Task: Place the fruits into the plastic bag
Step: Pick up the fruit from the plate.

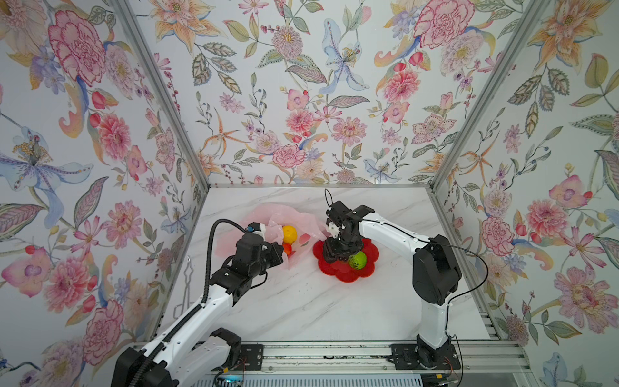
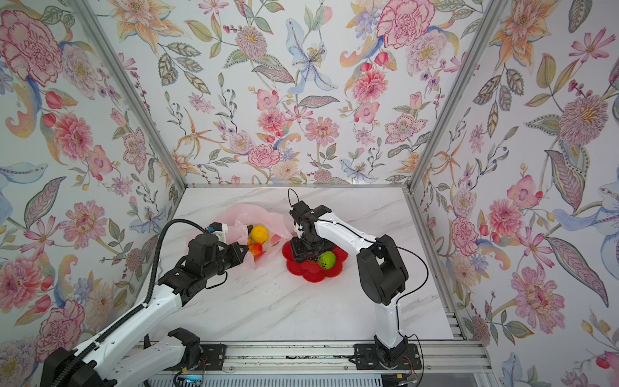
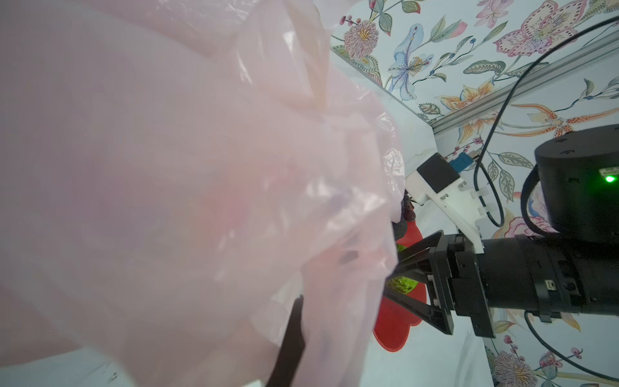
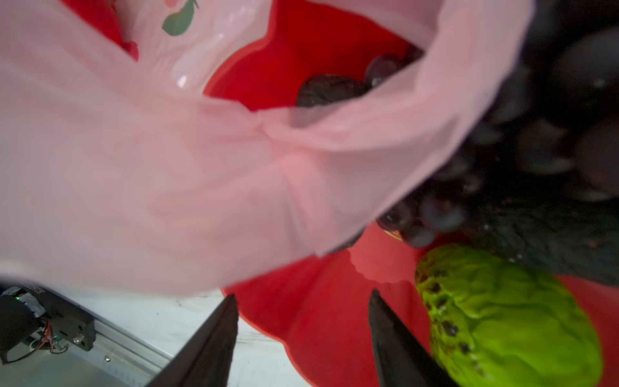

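- Jaws: left gripper [image 1: 280,255] pressed together, pinching the near rim of the plastic bag [image 1: 268,214]. The right gripper [image 4: 303,295] is spread, with only bare red flower-shaped plate [image 1: 348,276] between its tips.
- Bag: crumpled on the marble surface [image 1: 301,301], toward the far edge, left of centre. Its mouth is open. One flap droops over the plate's rim, seen from the right wrist.
- Plate: mid-surface, touching the bag.
- On the plate: grape bunch [image 4: 522,160], under the right gripper and hidden in both top views.
- Also on the plate: green bumpy fruit [image 1: 357,260], near-right side, just outside one right finger.
- Inside the bag mouth: yellow fruit [image 1: 289,233] and red fruit [image 1: 287,248].
- Step, as I judge it: picking the next fruit off the plate. Centre the tips on one fruit, clear of the drooping flap. Close across the grapes' bulk, not a single berry.
- Pose: left forearm low and nearly level, reaching from the near-left corner. Right elbow raised, wrist bent down over the plate.
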You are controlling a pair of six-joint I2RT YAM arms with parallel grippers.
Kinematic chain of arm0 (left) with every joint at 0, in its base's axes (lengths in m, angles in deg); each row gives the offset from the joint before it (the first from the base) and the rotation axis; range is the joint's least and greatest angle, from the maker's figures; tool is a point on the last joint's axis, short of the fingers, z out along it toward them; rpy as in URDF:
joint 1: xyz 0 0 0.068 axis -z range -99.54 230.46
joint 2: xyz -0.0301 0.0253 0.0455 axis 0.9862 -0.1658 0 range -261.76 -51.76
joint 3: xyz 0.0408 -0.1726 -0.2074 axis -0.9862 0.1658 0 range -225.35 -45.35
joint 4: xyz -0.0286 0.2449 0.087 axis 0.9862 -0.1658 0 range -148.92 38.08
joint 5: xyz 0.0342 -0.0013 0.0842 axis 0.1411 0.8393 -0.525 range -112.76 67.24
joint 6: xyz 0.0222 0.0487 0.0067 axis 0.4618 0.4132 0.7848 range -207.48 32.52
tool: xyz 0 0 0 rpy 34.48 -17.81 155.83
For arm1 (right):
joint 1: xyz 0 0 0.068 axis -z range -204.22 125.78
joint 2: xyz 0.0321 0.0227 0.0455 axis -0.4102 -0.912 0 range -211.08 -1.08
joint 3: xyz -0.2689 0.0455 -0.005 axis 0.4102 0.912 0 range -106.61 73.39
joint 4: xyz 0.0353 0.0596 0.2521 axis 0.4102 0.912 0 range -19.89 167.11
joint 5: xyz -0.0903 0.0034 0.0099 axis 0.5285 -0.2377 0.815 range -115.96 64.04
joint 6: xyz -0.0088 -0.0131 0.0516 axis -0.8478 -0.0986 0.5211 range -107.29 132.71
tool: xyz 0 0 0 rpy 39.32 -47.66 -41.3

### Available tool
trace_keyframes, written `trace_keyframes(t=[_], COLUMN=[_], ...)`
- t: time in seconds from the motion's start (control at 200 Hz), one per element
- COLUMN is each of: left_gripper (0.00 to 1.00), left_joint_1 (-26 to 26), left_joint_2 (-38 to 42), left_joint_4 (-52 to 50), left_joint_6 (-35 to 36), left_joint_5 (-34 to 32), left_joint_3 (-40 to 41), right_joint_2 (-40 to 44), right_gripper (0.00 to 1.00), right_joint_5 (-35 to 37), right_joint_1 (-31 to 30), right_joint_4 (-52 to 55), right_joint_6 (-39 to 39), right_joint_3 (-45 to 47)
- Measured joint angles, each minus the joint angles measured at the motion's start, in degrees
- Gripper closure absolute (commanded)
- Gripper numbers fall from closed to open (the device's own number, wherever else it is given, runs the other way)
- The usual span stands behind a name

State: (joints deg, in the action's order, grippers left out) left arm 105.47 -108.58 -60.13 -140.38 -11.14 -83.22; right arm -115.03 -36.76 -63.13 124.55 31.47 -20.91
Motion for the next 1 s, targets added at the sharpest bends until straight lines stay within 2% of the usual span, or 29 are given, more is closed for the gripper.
trace_keyframes(t=[0.175, 0.746, 0.881, 1.001], left_gripper=[1.0, 1.0, 1.0, 1.0], left_joint_1=[0.0, 0.0, 0.0, 0.0], left_joint_2=[-0.4, -0.4, -0.4, -0.4], left_joint_4=[-0.1, 0.2, 0.2, 0.2], left_joint_6=[1.4, 1.5, 1.5, 1.5], left_joint_5=[0.3, 0.6, 0.6, 0.7], left_joint_3=[-2.2, -1.4, -1.4, -1.4], right_joint_2=[-4.5, -9.8, -10.9, -10.9], right_gripper=[0.42, 0.37, 0.44, 0.62], right_joint_5=[0.0, 1.9, 1.9, 1.9], right_joint_1=[0.0, 1.1, 1.1, 1.0], right_joint_4=[-0.8, -0.7, -0.6, -0.6], right_joint_6=[0.3, 1.6, 1.6, 1.7], right_joint_3=[-2.5, -5.3, -5.8, -5.8])
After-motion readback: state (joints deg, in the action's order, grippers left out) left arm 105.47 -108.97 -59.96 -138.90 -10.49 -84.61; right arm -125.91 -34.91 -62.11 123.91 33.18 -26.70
